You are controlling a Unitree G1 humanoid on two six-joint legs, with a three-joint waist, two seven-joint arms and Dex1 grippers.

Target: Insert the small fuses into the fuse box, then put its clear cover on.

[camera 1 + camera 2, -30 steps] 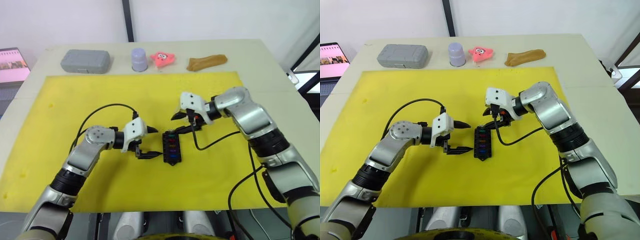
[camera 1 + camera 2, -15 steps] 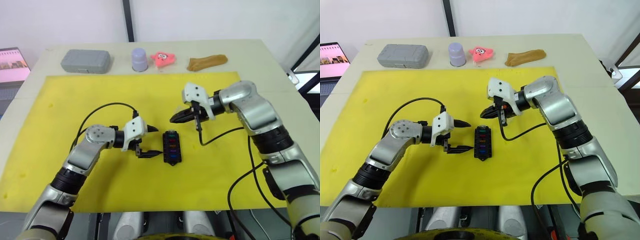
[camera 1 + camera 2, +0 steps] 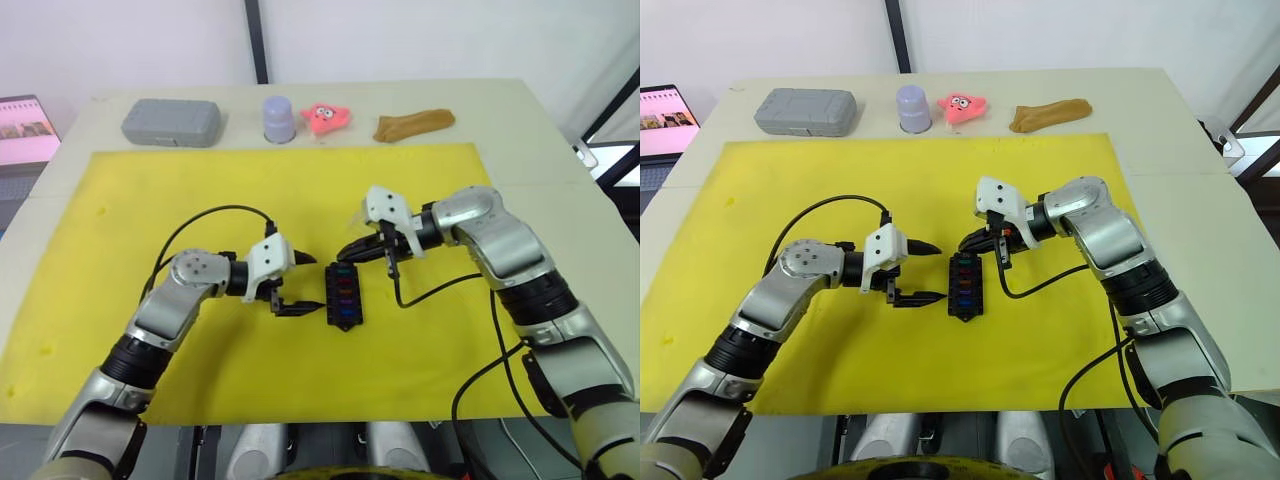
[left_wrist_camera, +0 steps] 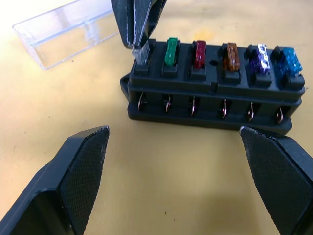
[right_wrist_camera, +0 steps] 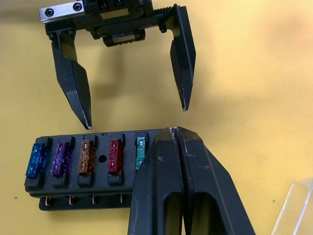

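The black fuse box [image 3: 342, 297] lies on the yellow mat [image 3: 200, 190]. Several small fuses stand in a row of its slots, among them green [image 4: 170, 51], red [image 4: 199, 51] and purple [image 4: 257, 55]. My right gripper [image 3: 343, 256] is shut on nothing, its tips pressing on a pale grey fuse [image 4: 141, 53] in the end slot beside the green one. My left gripper [image 3: 308, 285] stands open just left of the box, its fingers [image 4: 83, 166] apart on either side and touching nothing. The clear cover [image 4: 68, 29] lies on the mat just beyond the box.
Along the table's far edge sit a grey case [image 3: 171, 122], a lavender cup [image 3: 279, 118], a pink toy [image 3: 326, 117] and a brown lump [image 3: 413, 124]. A laptop screen [image 3: 25, 120] is at the far left. Black cables loop from both wrists over the mat.
My right gripper has gone from part open to shut; it lifted off beyond the box, then came back down to its far end slot. The left arm has stayed still.
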